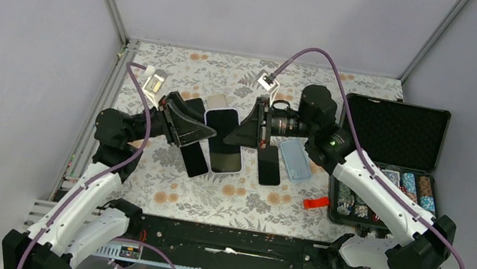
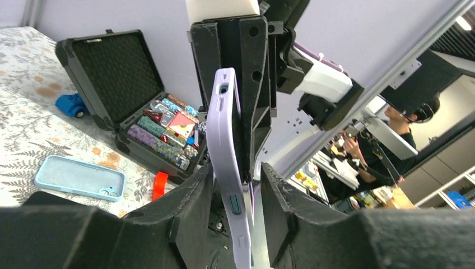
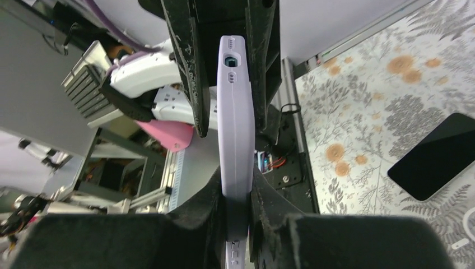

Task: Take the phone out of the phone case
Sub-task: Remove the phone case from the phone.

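Phone case edge-on, clamped in right pincer, loose inside left pincer.

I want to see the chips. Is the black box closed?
No, the black box has its lid laid open, with the chips showing inside.

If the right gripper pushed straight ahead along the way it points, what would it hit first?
The left gripper, whose fingers flank the far end of the lavender cased phone that the right gripper pinches. Depth is hard to judge, but nothing else shows between them.
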Motion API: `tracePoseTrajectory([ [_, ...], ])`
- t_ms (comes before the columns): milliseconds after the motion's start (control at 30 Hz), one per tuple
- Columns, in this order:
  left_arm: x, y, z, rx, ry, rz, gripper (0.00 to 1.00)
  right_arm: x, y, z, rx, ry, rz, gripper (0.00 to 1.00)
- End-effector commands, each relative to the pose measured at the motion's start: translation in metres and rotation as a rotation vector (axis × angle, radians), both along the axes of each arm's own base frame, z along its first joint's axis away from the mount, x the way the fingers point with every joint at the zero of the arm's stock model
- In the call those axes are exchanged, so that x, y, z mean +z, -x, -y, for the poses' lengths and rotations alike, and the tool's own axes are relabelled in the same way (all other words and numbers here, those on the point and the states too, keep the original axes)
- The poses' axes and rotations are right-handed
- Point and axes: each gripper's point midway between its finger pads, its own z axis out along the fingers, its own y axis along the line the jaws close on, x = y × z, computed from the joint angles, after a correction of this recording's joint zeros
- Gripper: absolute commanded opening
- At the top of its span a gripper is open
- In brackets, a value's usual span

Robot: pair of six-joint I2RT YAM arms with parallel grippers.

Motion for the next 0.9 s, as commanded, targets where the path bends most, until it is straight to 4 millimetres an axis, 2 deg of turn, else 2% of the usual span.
tracePoseTrajectory([
  [0, 0.015, 0.014, 0.002, -0.079, 0.017, 0.098, 0.38, 0.011, 0.016, 0.003, 0.137, 0.003, 0.025, 0.00],
  [100, 0.016, 0.012, 0.004, -0.093, 0.028, 0.091, 0.37, 0.009, 0.015, 0.001, 0.144, 0.007, 0.024, 0.01],
  [133, 0.016, 0.012, 0.004, -0.099, 0.029, 0.093, 0.33, 0.009, 0.014, 0.000, 0.145, 0.008, 0.022, 0.02],
  [200, 0.016, 0.011, 0.005, -0.103, 0.035, 0.092, 0.07, 0.008, 0.012, -0.001, 0.144, 0.008, 0.028, 0.06],
  [233, 0.018, 0.011, 0.005, -0.095, 0.046, 0.094, 0.00, 0.008, 0.011, -0.001, 0.134, 0.006, 0.036, 0.11],
  [300, 0.025, 0.009, 0.002, -0.060, 0.088, 0.103, 0.00, 0.006, 0.006, 0.000, 0.083, -0.006, 0.064, 0.36],
  [367, 0.036, 0.007, -0.003, -0.008, 0.149, 0.104, 0.00, 0.004, -0.002, 0.003, 0.003, -0.021, 0.098, 0.65],
  [400, 0.040, 0.005, -0.006, 0.021, 0.172, 0.100, 0.00, 0.002, -0.005, 0.004, -0.029, -0.030, 0.115, 0.74],
  [467, 0.052, -0.003, -0.013, 0.092, 0.228, 0.066, 0.00, 0.005, -0.007, 0.006, -0.068, -0.096, 0.151, 0.82],
  [533, 0.060, -0.012, -0.021, 0.167, 0.280, 0.027, 0.00, 0.003, -0.008, 0.007, -0.096, -0.151, 0.160, 0.85],
  [667, 0.073, -0.026, -0.037, 0.267, 0.400, -0.055, 0.00, 0.004, -0.006, 0.010, -0.125, -0.303, 0.133, 0.85],
  [733, 0.076, -0.031, -0.041, 0.282, 0.443, -0.111, 0.00, 0.005, -0.005, 0.012, -0.141, -0.373, 0.142, 0.82],
  [867, 0.072, -0.043, -0.043, 0.287, 0.491, -0.223, 0.00, 0.012, -0.001, 0.015, -0.134, -0.477, 0.184, 0.70],
])
